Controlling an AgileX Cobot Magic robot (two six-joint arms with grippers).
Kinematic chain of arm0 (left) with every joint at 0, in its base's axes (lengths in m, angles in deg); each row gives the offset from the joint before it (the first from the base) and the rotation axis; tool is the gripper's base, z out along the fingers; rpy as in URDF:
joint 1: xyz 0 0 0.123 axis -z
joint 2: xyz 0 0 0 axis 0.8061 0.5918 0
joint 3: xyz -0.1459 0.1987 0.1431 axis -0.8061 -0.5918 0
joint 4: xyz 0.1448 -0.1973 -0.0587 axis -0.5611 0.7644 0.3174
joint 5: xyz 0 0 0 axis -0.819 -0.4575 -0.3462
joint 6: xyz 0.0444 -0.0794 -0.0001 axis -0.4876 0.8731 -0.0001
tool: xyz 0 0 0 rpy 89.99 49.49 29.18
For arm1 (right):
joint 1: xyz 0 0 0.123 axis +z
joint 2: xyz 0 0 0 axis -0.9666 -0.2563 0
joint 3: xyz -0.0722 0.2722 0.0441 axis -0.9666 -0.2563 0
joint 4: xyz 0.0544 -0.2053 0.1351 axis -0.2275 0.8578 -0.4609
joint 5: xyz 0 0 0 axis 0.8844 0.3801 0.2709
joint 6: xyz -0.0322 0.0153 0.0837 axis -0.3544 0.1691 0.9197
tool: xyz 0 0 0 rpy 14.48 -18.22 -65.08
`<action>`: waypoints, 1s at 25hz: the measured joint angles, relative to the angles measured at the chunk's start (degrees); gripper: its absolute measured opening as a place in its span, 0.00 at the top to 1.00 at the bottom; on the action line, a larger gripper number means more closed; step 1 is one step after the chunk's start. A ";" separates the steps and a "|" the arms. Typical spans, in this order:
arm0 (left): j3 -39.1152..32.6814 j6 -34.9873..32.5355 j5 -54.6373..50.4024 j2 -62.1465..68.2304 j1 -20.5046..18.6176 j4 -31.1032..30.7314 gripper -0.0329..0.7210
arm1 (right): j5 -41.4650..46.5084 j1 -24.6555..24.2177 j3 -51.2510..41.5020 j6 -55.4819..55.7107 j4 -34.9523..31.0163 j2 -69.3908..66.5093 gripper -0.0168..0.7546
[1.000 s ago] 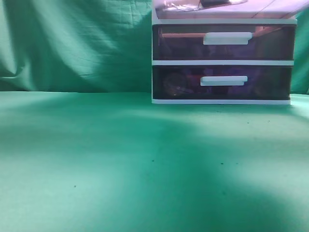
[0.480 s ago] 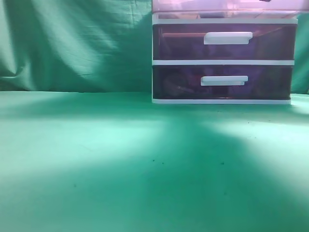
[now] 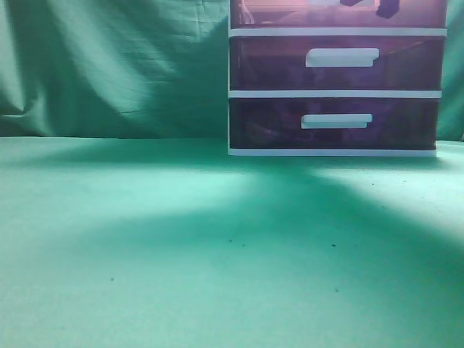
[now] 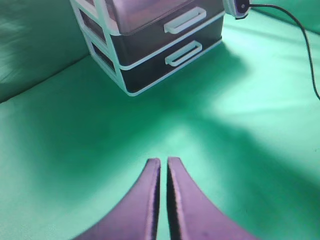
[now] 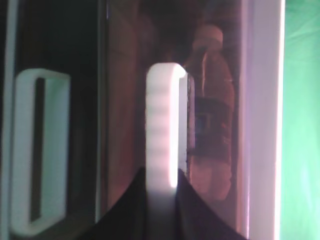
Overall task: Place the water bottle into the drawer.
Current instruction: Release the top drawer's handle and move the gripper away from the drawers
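The drawer (image 3: 290,13) is the top reddish-brown one in the white-framed unit, seen at the upper edge of the exterior view, its front level with the two below. In the right wrist view my right gripper (image 5: 161,182) has a finger on each side of the drawer's white bar handle (image 5: 162,115). The water bottle (image 5: 212,115) lies inside the drawer, seen through its translucent front (image 5: 125,100). The right gripper (image 3: 370,6) shows dark at the drawer's front. My left gripper (image 4: 163,165) is shut and empty, above the green cloth, well short of the unit (image 4: 150,75).
Two alike drawers (image 3: 333,65) (image 3: 333,123) sit below the top one; the middle drawer's handle (image 5: 37,150) is beside my right gripper. Green cloth (image 3: 181,239) covers the table and backdrop. A small camera (image 4: 240,6) with a black cable (image 4: 300,30) is part of my right arm.
The top drawer has slid back into the unit; its pinkish underside no longer shows. The right gripper's dark fingers now appear at the drawer's front.
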 joint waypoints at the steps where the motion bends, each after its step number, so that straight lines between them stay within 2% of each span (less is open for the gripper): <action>1: -1.49 0.60 0.86 -1.18 0.00 0.00 0.96 | -0.71 -0.37 1.16 0.00 -0.54 -1.11 0.88; 6: -4.56 3.03 2.02 -2.45 0.00 0.14 0.96 | -1.82 -0.39 6.90 -1.36 -6.94 -5.83 0.88; 9: -5.44 3.14 2.27 -2.45 0.00 0.47 0.96 | -2.78 -0.48 7.27 -0.83 -7.34 -6.22 0.88; 12: -5.85 3.14 2.44 -2.45 0.00 0.47 0.96 | -4.58 -0.87 7.27 5.99 -7.34 -5.72 0.88; 17: -5.89 3.14 3.17 -2.35 0.00 0.47 0.96 | -9.46 -1.08 6.50 29.53 0.00 -3.37 0.60; 21: -5.89 3.14 4.99 -2.35 0.00 0.47 0.96 | -16.53 -0.98 7.16 43.76 0.21 1.74 0.32; 23: -5.89 3.14 5.81 -2.35 0.00 0.47 0.96 | -19.50 -0.98 7.27 47.13 0.21 3.83 0.25; 25: -5.89 3.14 6.05 -2.35 0.00 0.47 0.96 | -22.66 -0.98 7.27 51.94 0.21 5.16 0.27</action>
